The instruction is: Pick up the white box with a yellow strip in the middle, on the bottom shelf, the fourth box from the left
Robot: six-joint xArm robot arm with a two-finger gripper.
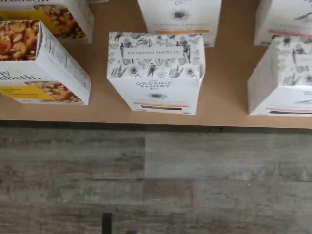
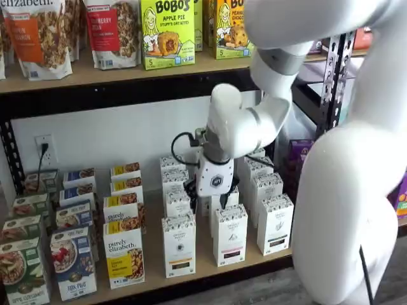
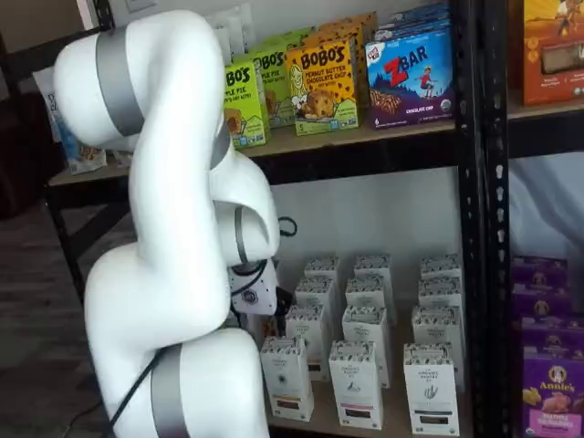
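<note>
White box (image 1: 155, 73) — matt printed cardboard, speckled black pattern on top. Bottom shelf (image 1: 229, 78) is smooth tan board. Floor (image 1: 156, 180) looks like grey wood-grain plank. Arm (image 2: 346, 190) — glossy white plastic shell; rack post (image 3: 470, 228) black metal.

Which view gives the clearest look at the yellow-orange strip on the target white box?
The wrist view: the white box sits near centre, its patterned top and orange strip plain. In both shelf views it stands smaller in the front row of the bottom shelf, strip still visible. The gripper hangs in front of it.
</note>
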